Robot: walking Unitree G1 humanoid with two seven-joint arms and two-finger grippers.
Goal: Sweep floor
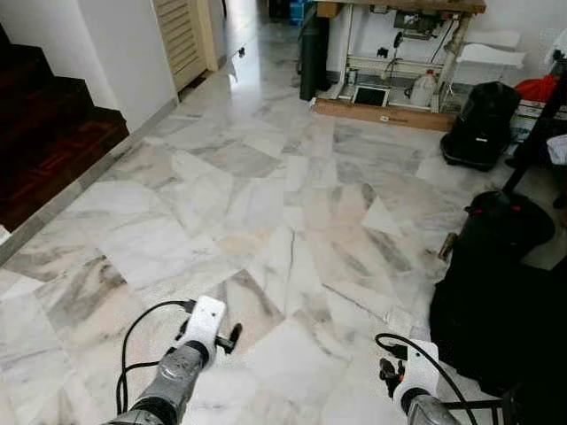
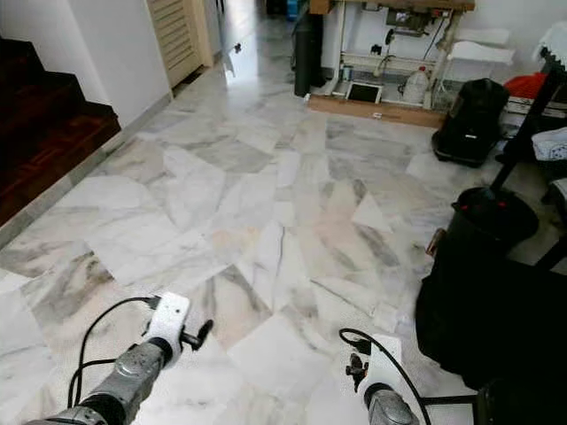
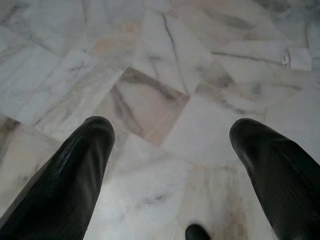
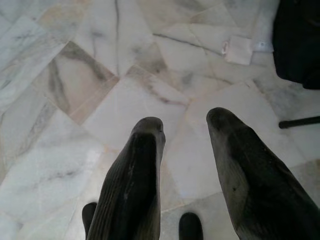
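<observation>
A marble floor (image 1: 266, 204) of white and grey slabs stretches ahead, and both arms are held low over it. In the left wrist view my left gripper (image 3: 172, 130) is open, its two black fingers wide apart over bare marble with nothing between them. In the right wrist view my right gripper (image 4: 185, 120) is also open and empty above the floor. A small white scrap of paper (image 4: 239, 50) lies on the marble just ahead of the right gripper, beside a black bag (image 4: 297, 40). The same scrap (image 3: 300, 57) lies off to the right of the left gripper.
Dark wooden stairs (image 1: 44, 133) rise on the left beside a white wall. Black bags (image 1: 500, 292) crowd the right side. At the back stand a work table (image 1: 399, 35), a wooden board (image 1: 381, 113), another black bag (image 1: 483, 124) and a tall black bin (image 1: 312, 57).
</observation>
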